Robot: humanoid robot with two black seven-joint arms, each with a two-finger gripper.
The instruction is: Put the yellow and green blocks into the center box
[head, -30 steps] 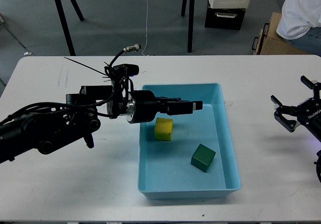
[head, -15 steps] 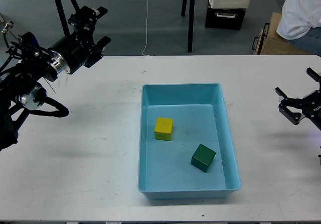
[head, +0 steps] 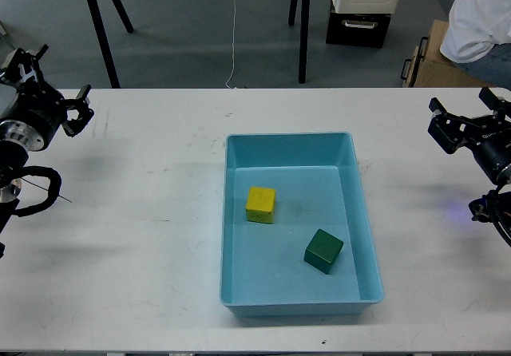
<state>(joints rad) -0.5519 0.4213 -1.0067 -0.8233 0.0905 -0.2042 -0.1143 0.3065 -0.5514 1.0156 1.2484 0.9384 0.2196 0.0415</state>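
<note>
Your yellow block (head: 260, 204) and green block (head: 323, 251) both sit in the blue box (head: 363, 236) mid-worktop (head: 136, 276), green at 4 o'clock from yellow. Left pincer (head: 54, 92) at 9 o'clock and right pincer (head: 467, 112) at 3 o'clock are both spread, holding nothing.

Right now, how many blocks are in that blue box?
2: a yellow block near the middle of the blue box, and a green block toward its lower right. None seem hidden.

Yellow block (head: 260, 204) and green block (head: 323, 251) lie apart inside the blue box (head: 287, 142) on the white table (head: 144, 252)
</note>
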